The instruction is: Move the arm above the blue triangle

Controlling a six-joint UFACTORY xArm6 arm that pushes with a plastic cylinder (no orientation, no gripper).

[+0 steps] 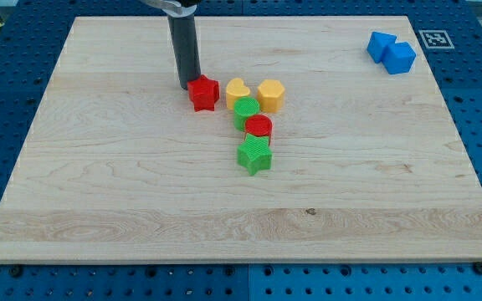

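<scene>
two blue blocks far from my tip.

The arm above the rod is cut off by the view's top edge, so most of it goes unseen. The two blue blocks touch, and which one is the triangle cannot be told. The green round block is partly covered by the red round block.
</scene>
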